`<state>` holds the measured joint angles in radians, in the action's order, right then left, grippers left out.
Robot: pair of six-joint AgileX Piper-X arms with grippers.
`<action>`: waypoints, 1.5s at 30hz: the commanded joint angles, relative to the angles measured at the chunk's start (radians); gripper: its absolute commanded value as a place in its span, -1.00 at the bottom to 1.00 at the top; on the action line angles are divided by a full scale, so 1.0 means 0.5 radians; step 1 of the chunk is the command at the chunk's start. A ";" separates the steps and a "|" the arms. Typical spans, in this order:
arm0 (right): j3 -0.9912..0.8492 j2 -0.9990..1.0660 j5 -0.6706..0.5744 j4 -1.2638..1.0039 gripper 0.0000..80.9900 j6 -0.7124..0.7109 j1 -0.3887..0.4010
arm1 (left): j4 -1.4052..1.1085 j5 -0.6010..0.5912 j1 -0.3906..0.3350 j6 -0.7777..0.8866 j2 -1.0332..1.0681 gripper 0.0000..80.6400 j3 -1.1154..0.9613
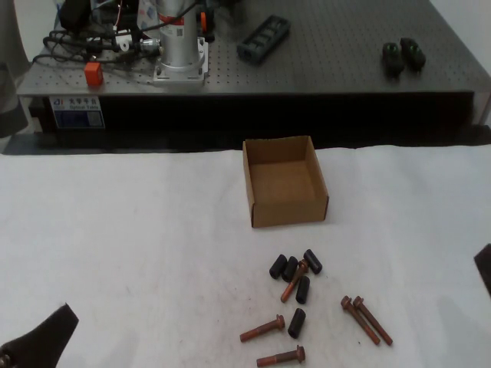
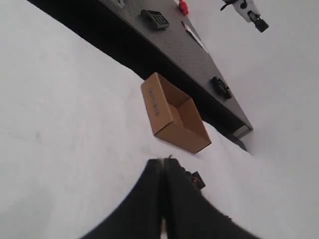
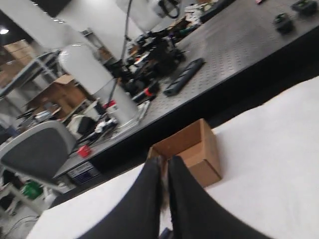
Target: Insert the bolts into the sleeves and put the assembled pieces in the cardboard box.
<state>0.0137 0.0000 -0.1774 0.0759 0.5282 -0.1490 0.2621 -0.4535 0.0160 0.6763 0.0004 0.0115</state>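
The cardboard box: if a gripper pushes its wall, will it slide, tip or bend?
The cardboard box looks empty and thin-walled, so it is probably light and would likely slide on the white surface. Its open top suggests the walls may flex inward.

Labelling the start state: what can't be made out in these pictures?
- High view: too small to tell whether the bolt among the sleeves is already inserted.
- Left wrist view: the shut left claw hides most of them.
- Right wrist view: the right claw hides them; the floor of the cardboard box is behind its wall.
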 commanded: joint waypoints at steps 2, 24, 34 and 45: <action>-0.027 0.114 -0.390 -0.228 -0.32 0.042 -0.001 | -0.263 -0.164 -0.007 0.213 -0.001 -0.94 -0.023; -1.326 2.323 -0.188 0.609 -0.29 -1.146 0.416 | -0.744 -0.252 -0.007 -0.199 0.671 -0.25 -0.253; -1.829 2.986 0.293 1.337 -0.29 -1.614 0.543 | -0.696 -0.501 -0.069 -0.606 1.573 -0.25 -0.840; -1.894 3.334 0.331 1.417 -0.29 -1.673 0.591 | -0.573 -0.361 -0.373 -0.819 2.018 -0.25 -1.132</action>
<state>-0.9209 1.6689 -0.0085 0.7804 -0.2961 0.1448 -0.0167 -0.6689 -0.1459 0.3013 0.9921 -0.5360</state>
